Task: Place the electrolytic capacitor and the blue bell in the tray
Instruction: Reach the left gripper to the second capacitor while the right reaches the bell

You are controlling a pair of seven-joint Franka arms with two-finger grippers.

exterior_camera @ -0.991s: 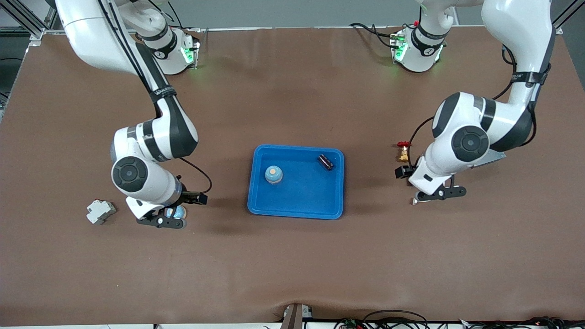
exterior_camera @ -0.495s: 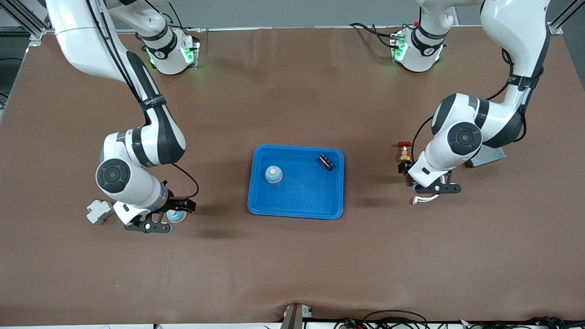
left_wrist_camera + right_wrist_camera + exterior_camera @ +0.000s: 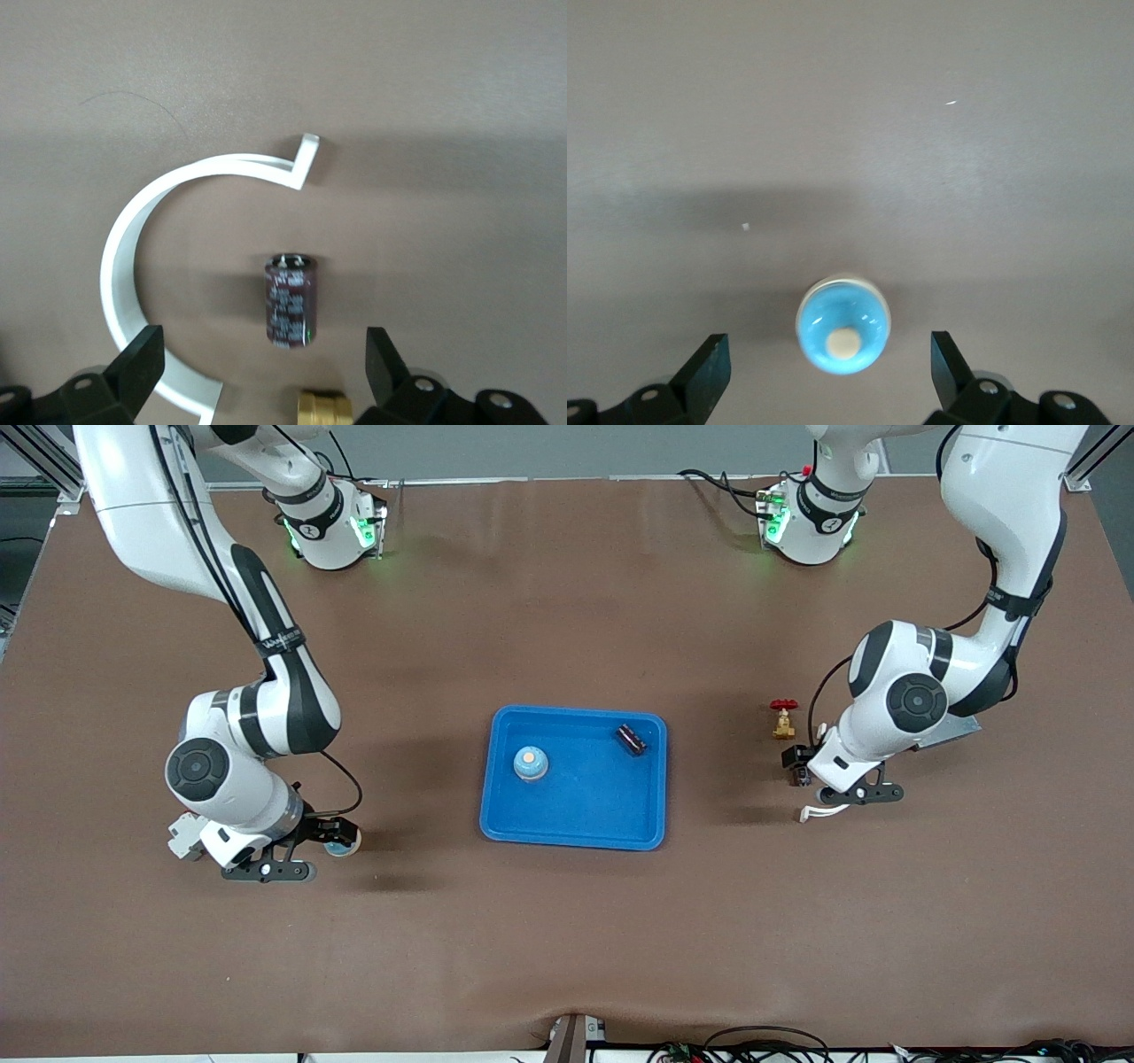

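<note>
— Where do things stand at the right arm's end of the table (image 3: 567, 957)?
— The right end effector (image 3: 830, 367) hangs with fingers spread over a loose bell (image 3: 843, 325), which sits on the table well apart from the tray (image 3: 496, 815). To grasp it, I'd come straight down and close low on the skirt, since the dome looks slippery.
— And the tray?
— It already holds a second bell (image 3: 530, 763) and a dark second capacitor (image 3: 631, 740) near one corner, so any drop should aim for the bare floor between them.
— The left arm?
— The left end effector (image 3: 263, 359) is spread too, over a loose capacitor (image 3: 290, 301) lying on its side beside a white curved clip (image 3: 133, 257). Close across the round body, keeping one finger inside the clip's curve. How high it hangs I can't quite judge, so descend slowly
</note>
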